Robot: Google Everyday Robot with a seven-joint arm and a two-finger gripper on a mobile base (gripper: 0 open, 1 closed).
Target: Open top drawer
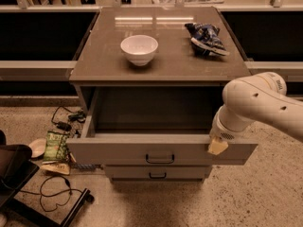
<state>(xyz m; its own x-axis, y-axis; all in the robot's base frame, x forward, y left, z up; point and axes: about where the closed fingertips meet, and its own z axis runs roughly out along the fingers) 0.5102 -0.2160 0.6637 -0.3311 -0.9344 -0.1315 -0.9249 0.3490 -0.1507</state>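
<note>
Jaws: grip state cannot be told | gripper: at right end of the top drawer front rim | drawer: stands well out toward near side, front running left-right | handle: left of gripper, slightly lower

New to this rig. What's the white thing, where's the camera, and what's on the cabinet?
The white thing is the robot's single arm, reaching in from the right. Its tool, the grasping end, sits at the right end of the top drawer, against the front panel's upper edge; whether its jaws are open or closed cannot be told. That drawer stands open. A shallower drawer below it is shut. There is one camera view, looking down at the cabinet from its front. On the cabinet top sit a white bowl and a blue snack bag. On the floor to the left lie a green chip bag and cables.
</note>
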